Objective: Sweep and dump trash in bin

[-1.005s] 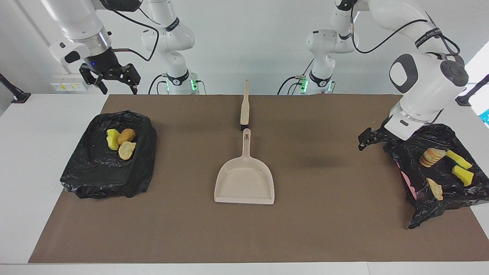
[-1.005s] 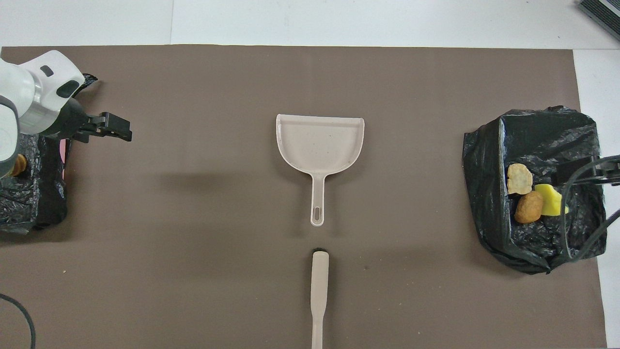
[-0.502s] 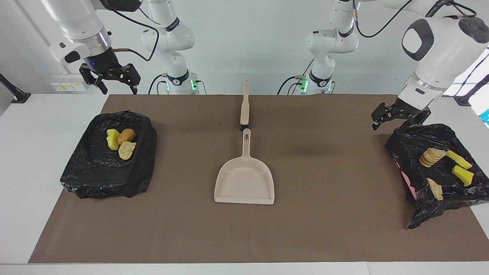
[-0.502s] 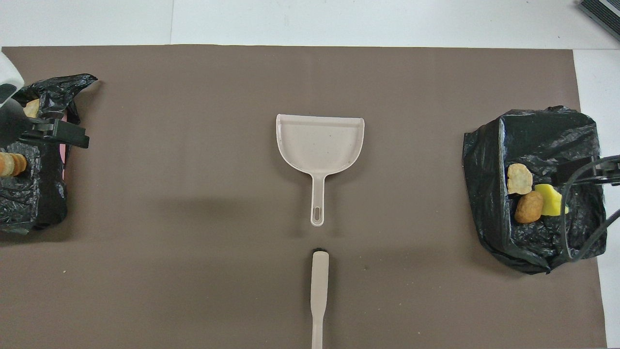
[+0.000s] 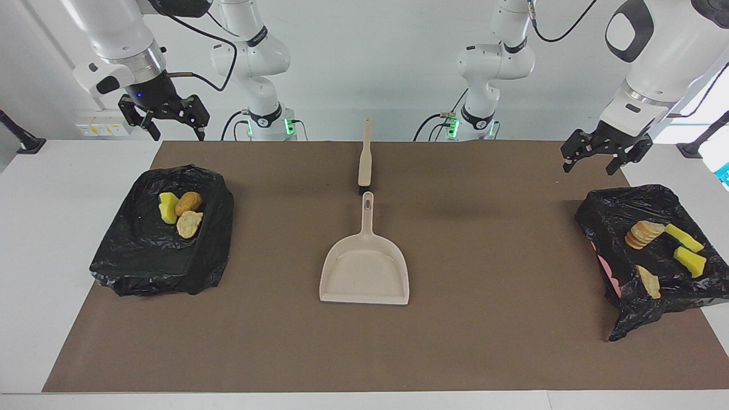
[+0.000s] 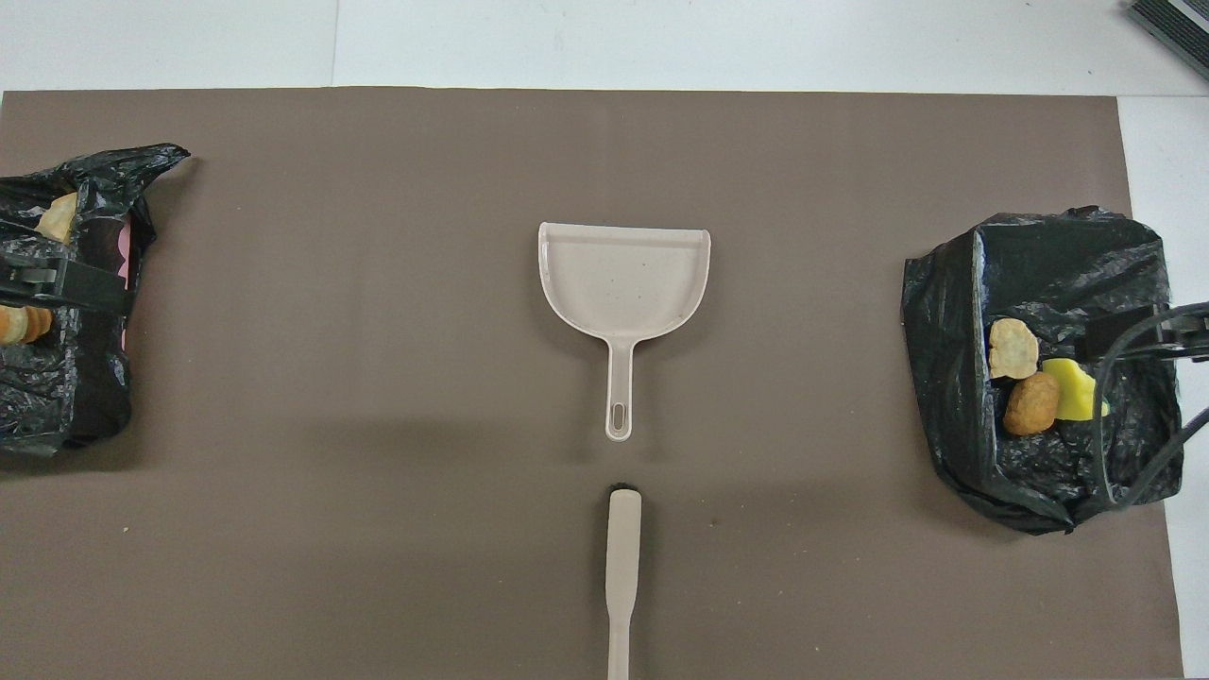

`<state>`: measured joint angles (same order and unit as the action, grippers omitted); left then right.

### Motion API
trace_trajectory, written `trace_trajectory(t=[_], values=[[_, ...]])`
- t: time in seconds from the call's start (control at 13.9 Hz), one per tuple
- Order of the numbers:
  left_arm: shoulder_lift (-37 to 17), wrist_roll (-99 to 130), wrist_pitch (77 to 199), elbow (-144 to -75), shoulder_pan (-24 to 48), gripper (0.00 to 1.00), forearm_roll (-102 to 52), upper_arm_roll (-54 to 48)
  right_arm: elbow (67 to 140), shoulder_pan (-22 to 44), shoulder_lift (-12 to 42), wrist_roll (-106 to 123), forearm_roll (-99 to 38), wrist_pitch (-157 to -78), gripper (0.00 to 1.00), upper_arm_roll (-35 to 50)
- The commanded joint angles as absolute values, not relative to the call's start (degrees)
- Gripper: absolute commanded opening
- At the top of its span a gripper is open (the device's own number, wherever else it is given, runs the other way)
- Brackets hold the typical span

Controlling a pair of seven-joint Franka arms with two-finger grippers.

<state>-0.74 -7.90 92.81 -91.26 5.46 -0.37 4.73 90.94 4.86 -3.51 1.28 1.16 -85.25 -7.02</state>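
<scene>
You had the left gripper (image 5: 605, 156) up in the air with its fingers spread and nothing between them, hanging over the brown mat (image 5: 484, 341) just off the edge of the black-lined bin at the left arm's end (image 5: 655, 199) that lies nearer the robots. A second before, that gripper sat low, right beside the same bin's rim; since then you raised it and drew it back toward its base, and the arm's big white wrist no longer covered the bin. In the overhead view only a dark bar of it (image 6: 57, 283) crossed that bin.

Your right gripper (image 5: 171, 122) had not moved: it waited over the white table top beside the mat's corner near the robots, fingers spread, empty.

The trash lay in both bins, unchanged. In the bin at the left arm's end you had a ridged bread piece (image 5: 643, 233), a second bread piece (image 5: 649, 282) and two yellow-green sponge bits (image 5: 686, 250). In the black-lined bin at the right arm's end (image 5: 142, 262) were a yellow sponge bit (image 5: 167, 208) and two brown bread pieces (image 5: 189, 213), touching one another.

The beige dustpan (image 5: 364, 267) and the beige brush (image 5: 365, 159) lay mid-mat as before, in line, the brush nearer the robots, a small gap between them.
</scene>
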Motion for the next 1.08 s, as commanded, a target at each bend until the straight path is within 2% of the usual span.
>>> trace_trajectory(t=[0.0, 0.5, 1.0], values=[[0.53, -8.52, 89.83, -90.88, 5.63, 1.0, 0.27, 4.66, 90.53, 4.04, -3.43, 2.72, 0.97, -85.34, 1.0, -6.5], [0.18, -8.17, 87.28, -88.24, 5.63, 1.0, 0.0, 4.75, 90.53, 4.04, -3.43, 2.72, 0.97, -85.34, 1.0, -6.5], [0.53, -8.35, 87.28, -88.94, 5.45, 1.0, 0.0, 4.66, 90.53, 4.04, -3.43, 2.72, 0.97, -85.34, 1.0, -6.5]])
